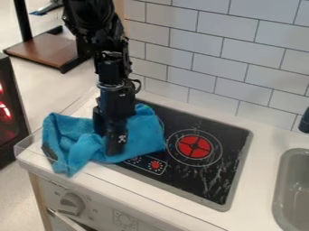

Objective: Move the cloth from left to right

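A: Nearest us, the blue cloth (pixel 143 133) lies bunched by the front-left corner of the counter (pixel 265 135), its right part over the left edge of the stove (pixel 232 135).

B: Early going, I'd say: securing the cloth, with the whole carry ahead!

A: And the gripper (pixel 114 148)?

B: Right down at the cloth's middle! Wide, narrow, pinching a fold? Can't tell from here.

A: Then the next move wants a sure hold, a slight lift and a smooth sweep towards the counter's right edge.

B: Farther back, the arm (pixel 113 67) comes in at the top left, angled steeply down, gripper nearly upright.
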